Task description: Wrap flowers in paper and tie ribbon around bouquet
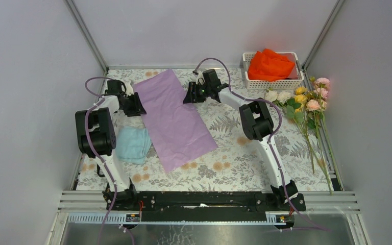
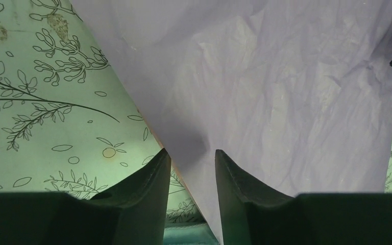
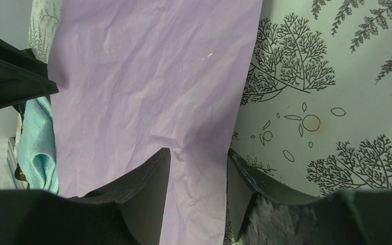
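Note:
The paper [image 1: 176, 120] lies flat on the table, lilac face up and creased. My left gripper [image 1: 134, 106] sits at the paper's left edge. In the left wrist view the left gripper [image 2: 192, 152] is open, one finger over the tablecloth and the other over the paper [image 2: 286, 92], the edge running between them. My right gripper [image 1: 192, 95] is at the opposite edge. In the right wrist view the right gripper [image 3: 198, 152] is open, straddling the right edge of the paper [image 3: 148, 87]. The flowers [image 1: 306, 102] lie at the far right, stems toward me. The ribbon is out of view.
A white basket [image 1: 291, 84] with an orange cloth [image 1: 270, 66] stands at the back right. A light blue folded cloth [image 1: 132, 144] lies left of the paper, close to the left arm. A floral tablecloth [image 1: 235, 168] covers the table between grey walls.

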`<state>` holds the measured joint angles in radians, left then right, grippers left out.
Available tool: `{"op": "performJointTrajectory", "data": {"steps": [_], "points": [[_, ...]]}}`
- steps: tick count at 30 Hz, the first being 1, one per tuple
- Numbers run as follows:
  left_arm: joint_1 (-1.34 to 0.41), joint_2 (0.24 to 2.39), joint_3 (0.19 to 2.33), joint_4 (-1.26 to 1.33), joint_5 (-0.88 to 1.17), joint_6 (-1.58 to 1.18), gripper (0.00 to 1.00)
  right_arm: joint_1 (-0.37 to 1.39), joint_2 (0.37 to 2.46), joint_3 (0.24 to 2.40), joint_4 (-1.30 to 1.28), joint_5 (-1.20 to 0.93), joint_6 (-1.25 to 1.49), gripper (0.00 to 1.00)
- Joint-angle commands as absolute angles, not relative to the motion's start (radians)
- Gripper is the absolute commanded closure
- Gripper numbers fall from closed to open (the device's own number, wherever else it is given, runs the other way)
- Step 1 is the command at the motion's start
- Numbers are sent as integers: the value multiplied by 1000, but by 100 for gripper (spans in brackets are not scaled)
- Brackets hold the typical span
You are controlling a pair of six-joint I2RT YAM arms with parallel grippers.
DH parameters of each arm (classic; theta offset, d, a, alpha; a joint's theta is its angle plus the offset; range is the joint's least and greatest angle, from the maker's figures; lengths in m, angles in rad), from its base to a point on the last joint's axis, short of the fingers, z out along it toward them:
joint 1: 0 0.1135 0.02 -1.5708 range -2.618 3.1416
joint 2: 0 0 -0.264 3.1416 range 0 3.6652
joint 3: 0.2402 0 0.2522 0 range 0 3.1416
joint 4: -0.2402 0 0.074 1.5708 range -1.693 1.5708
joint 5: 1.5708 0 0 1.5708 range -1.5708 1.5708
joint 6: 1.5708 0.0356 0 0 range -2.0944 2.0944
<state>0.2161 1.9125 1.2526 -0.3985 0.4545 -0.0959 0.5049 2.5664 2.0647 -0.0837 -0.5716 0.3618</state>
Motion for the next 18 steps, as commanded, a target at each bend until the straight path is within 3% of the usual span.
{"op": "performJointTrajectory", "data": {"steps": [1, 11, 13, 15, 18], "points": [[218, 1873, 1234, -335, 482, -100, 58, 512, 2497, 2051, -121, -545, 335, 49], [212, 1895, 1234, -321, 562, -110, 68, 512, 2478, 2029, -124, -541, 322, 49], [205, 1897, 1235, -316, 581, -113, 77, 511, 2474, 2030, -128, -538, 316, 49], [197, 1900, 1239, -314, 590, -117, 96, 512, 2463, 2035, -148, -516, 300, 48], [194, 1891, 1239, -315, 613, -154, 100, 511, 2411, 2027, -187, -443, 244, 40]]}}
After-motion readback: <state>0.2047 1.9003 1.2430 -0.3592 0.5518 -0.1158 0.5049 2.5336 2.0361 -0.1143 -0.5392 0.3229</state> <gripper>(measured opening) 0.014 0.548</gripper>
